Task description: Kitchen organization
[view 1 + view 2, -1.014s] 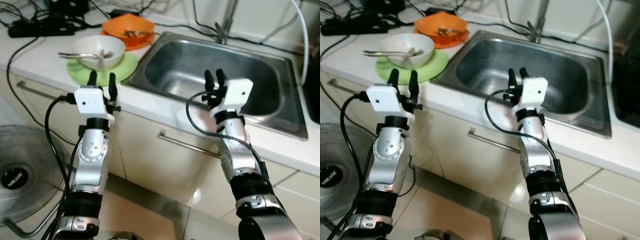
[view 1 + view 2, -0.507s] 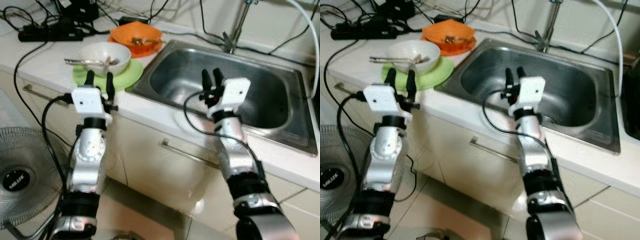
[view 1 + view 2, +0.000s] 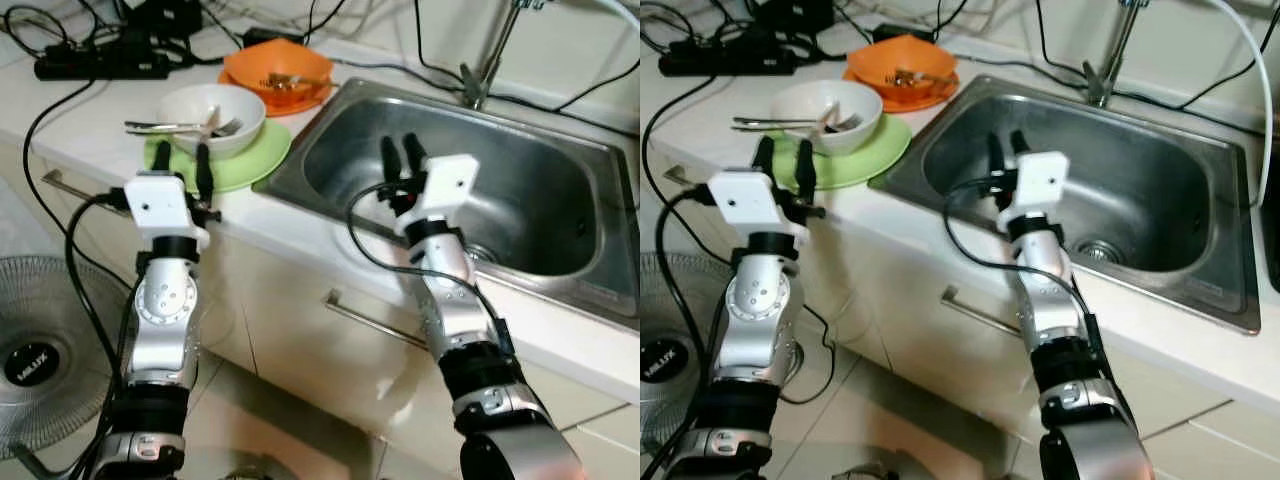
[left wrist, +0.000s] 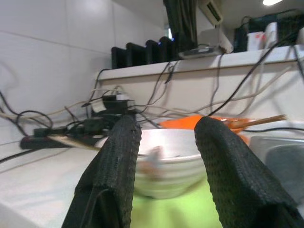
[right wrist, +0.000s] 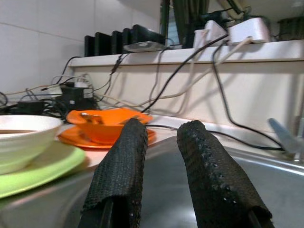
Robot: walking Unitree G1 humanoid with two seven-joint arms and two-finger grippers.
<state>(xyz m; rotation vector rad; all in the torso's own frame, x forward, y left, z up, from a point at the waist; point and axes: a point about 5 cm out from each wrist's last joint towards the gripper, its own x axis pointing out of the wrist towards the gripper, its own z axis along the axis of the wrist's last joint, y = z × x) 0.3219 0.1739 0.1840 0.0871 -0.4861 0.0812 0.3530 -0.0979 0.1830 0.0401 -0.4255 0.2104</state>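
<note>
The left gripper (image 3: 182, 160) is held at the left of the frame, level with the counter's front edge, its fingers parted by a moderate gap and nothing between them. Just beyond its tips a white bowl (image 3: 211, 118) is seen on a green plate (image 3: 250, 163), with cutlery (image 3: 170, 126) laid across the bowl. The right gripper (image 3: 403, 158) is raised near the centre, over the near-left part of the steel sink (image 3: 560, 200), its fingers narrowly apart and empty. An orange bowl (image 3: 277, 72) on an orange plate is set at the upper middle, behind the white bowl. A power strip (image 3: 100, 65) and cables are found at the upper left.
</note>
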